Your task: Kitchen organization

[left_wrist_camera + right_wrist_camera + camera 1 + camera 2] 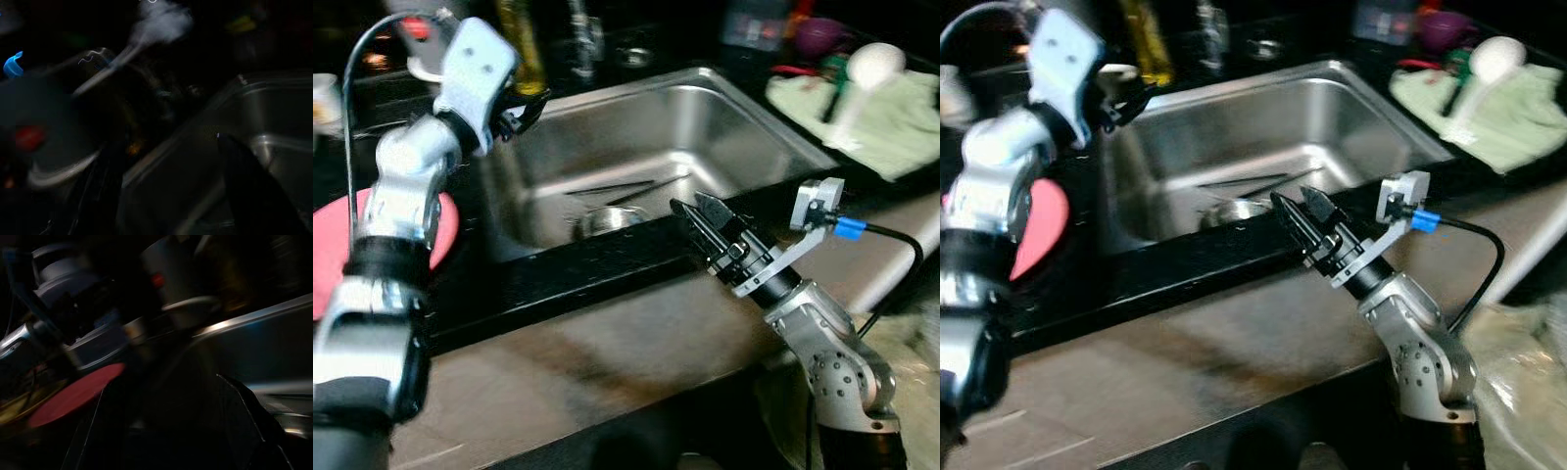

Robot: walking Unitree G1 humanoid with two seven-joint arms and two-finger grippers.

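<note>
**At the sink, both arms up and nothing yet in hand**

Over the steel sink point(724, 127) the robot has both arms raised. Its right gripper point(701, 213) hangs just above the basin's near rim, the two black fingers spread a little way apart with nothing between them. Its left gripper point(521, 110) sits at the basin's far left corner, up by the counter edge. The wrist housing hides most of it, so I cannot tell how far those fingers stand apart or whether they hold anything.

Down in the basin lie what look like a couple of long utensils point(626, 188) and, near the front wall, a round metal piece point(605, 219) that may be the drain or a small bowl; blur keeps me from saying which. A red plate point(440, 230) rests on the black counter to the left of the sink, partly behind the left arm. To the right, a green cloth point(881, 113) is spread out with a white ladle-like tool point(862, 78) lying on it. Bottles and a purple thing stand blurred along the back.

By my reckoning the tidying is at an early stage. The pieces in the basin are still there, and the plate is on the counter, not put away. The right gripper seems best placed to reach in for the utensils.
</note>
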